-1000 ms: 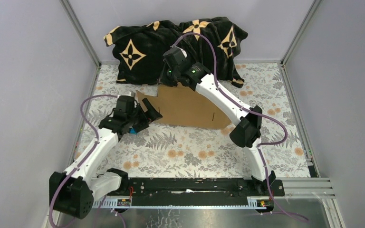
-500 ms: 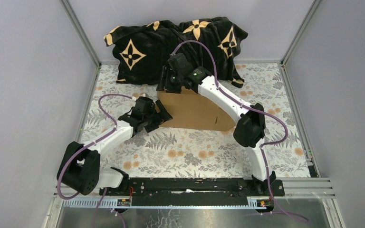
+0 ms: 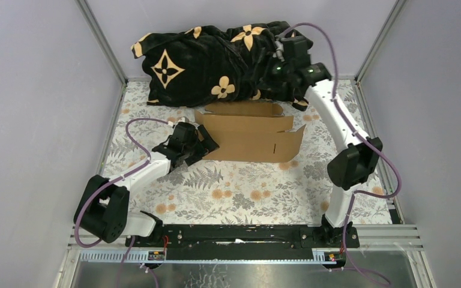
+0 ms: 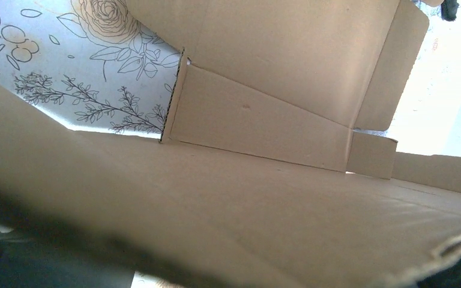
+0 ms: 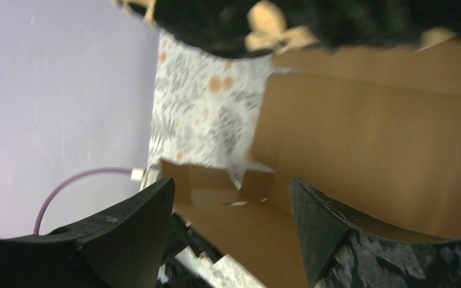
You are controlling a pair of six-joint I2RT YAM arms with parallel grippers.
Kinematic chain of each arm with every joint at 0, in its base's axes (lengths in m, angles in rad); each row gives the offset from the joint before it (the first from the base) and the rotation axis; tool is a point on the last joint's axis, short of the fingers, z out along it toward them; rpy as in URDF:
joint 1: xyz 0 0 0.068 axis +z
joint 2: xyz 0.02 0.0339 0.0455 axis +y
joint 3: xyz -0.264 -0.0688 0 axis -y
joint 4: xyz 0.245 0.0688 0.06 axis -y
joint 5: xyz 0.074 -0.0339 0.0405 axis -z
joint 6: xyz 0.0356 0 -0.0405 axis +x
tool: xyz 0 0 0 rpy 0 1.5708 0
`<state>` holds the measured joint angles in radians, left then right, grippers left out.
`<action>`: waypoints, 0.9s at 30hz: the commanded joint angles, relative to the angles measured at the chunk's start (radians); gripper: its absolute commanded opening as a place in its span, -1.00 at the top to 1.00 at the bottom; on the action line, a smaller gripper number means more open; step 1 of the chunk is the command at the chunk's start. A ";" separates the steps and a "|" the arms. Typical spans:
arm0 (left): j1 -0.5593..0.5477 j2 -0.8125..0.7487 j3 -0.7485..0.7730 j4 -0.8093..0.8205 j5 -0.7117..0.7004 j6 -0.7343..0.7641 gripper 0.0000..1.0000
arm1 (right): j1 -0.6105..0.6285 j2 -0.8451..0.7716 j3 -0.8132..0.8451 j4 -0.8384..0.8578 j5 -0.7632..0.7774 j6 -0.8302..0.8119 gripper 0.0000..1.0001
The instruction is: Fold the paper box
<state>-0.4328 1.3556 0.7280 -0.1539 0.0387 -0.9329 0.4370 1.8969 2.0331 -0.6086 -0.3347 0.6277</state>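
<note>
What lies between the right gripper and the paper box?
The black cloth with tan flower marks lies between the right gripper and the paper box; its near edge reaches the box's far flap. The top external view shows this.

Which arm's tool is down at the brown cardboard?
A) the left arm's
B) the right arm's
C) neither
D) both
A: the left tool sits at the paper box's left edge, while the right tool hangs open over the black blanket, apart from the box.
</note>
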 commanded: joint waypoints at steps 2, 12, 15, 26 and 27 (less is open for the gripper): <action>-0.009 -0.025 -0.024 -0.011 -0.031 -0.013 -0.97 | -0.113 0.000 -0.004 -0.065 -0.006 -0.131 -0.53; -0.007 -0.089 -0.056 -0.051 -0.065 -0.010 -0.97 | -0.124 0.022 -0.323 -0.032 -0.035 -0.238 -0.21; -0.005 -0.095 -0.065 -0.048 -0.065 -0.013 -0.98 | -0.104 -0.047 -0.503 0.026 -0.023 -0.246 -0.16; 0.009 -0.122 -0.045 -0.081 -0.071 0.002 -0.97 | 0.055 -0.392 -0.977 0.186 -0.077 -0.200 -0.10; 0.011 -0.129 -0.042 -0.087 -0.071 0.005 -0.97 | 0.075 -0.425 -1.011 0.196 -0.078 -0.187 -0.10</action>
<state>-0.4301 1.2575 0.6716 -0.2012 -0.0013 -0.9329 0.4603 1.6188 1.1126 -0.5011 -0.3626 0.4107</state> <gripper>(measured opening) 0.986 0.553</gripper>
